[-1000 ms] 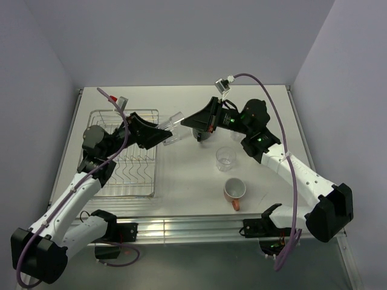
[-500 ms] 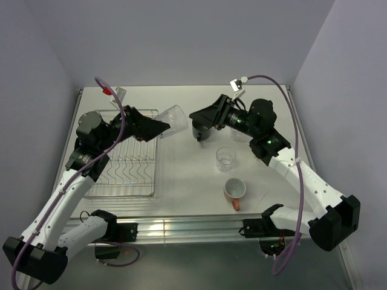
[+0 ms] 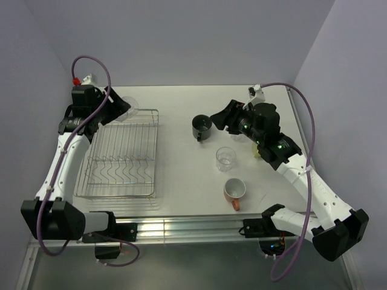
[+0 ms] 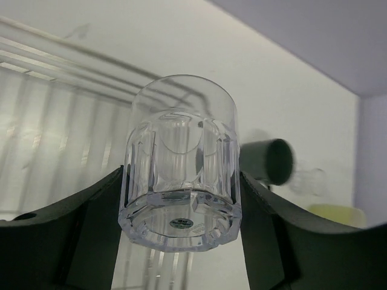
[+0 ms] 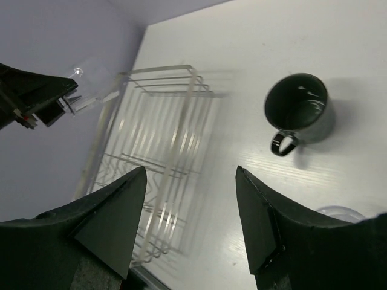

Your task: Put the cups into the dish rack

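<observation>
My left gripper [image 3: 123, 107] is shut on a clear glass tumbler [image 3: 132, 104] and holds it in the air over the far left corner of the silver wire dish rack [image 3: 121, 181]. In the left wrist view the tumbler [image 4: 181, 151] sits base-first between both fingers. My right gripper [image 3: 219, 119] is open and empty, just right of the black mug [image 3: 201, 125], which stands upright on the table. A second clear tumbler [image 3: 225, 158] and the orange mug [image 3: 234, 190] stand nearer. A pale yellow-green cup [image 4: 335, 214] shows in the left wrist view; the right arm mostly hides it from above.
The rack [image 5: 157, 151] holds no cups that I can see. The black mug [image 5: 296, 112] has its handle toward the near edge of the table. The walls close in at the back and both sides. Cables loop above both wrists.
My left arm has swung the tumbler left and back, from beside the black mug to the rack's far left corner. My right gripper has drawn back to the right, empty.
</observation>
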